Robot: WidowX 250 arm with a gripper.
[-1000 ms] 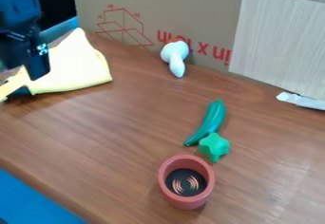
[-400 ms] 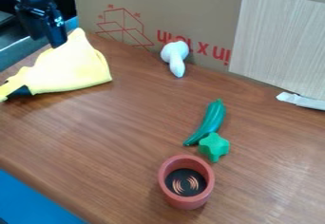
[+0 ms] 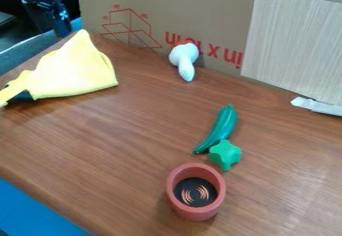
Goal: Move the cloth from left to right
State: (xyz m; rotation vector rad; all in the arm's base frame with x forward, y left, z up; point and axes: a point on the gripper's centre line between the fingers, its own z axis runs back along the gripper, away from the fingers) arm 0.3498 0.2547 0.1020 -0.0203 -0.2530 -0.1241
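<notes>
On my camera view, the yellow cloth (image 3: 70, 72) lies bunched at the table's left edge, with my gripper (image 3: 61, 27) just behind it. I see 1 red cup (image 3: 195, 212) near 2 green toys, 1 long (image 3: 222, 125) and 1 lobed (image 3: 225, 153).

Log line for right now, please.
claw above and behind cloth | yellow cloth at table's left, peaked | move right: not done | red cup upright, near edge
</notes>
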